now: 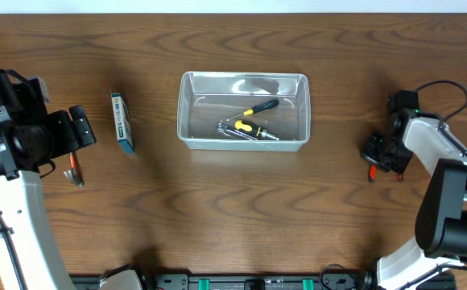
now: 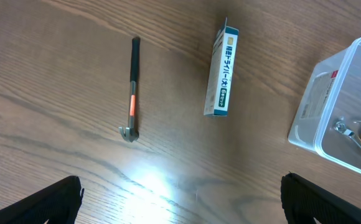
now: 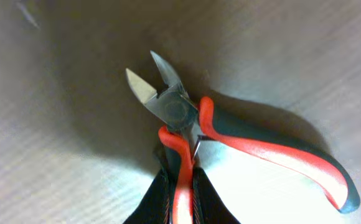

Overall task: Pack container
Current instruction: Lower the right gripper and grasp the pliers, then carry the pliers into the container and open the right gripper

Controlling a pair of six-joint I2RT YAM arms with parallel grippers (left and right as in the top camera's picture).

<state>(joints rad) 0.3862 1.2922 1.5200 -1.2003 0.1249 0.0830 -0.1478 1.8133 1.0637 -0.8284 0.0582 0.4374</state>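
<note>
The clear plastic container [image 1: 244, 110] stands mid-table with a yellow-handled screwdriver [image 1: 259, 106] and a metal tool [image 1: 248, 130] inside; its corner [image 2: 345, 106] shows at the right of the left wrist view. My right gripper [image 3: 182, 193] is shut on one red-and-black handle of the side cutters [image 3: 187, 118], whose blades are apart; the other handle sticks out to the right. From overhead, this gripper [image 1: 385, 158] is right of the container. My left gripper [image 1: 83, 127] hangs open over bare wood, at far left.
A blue-and-white box [image 1: 121, 121] [image 2: 222, 70] lies between my left gripper and the container. A thin black tool with an orange band [image 2: 132, 87] lies on the wood, left of the box.
</note>
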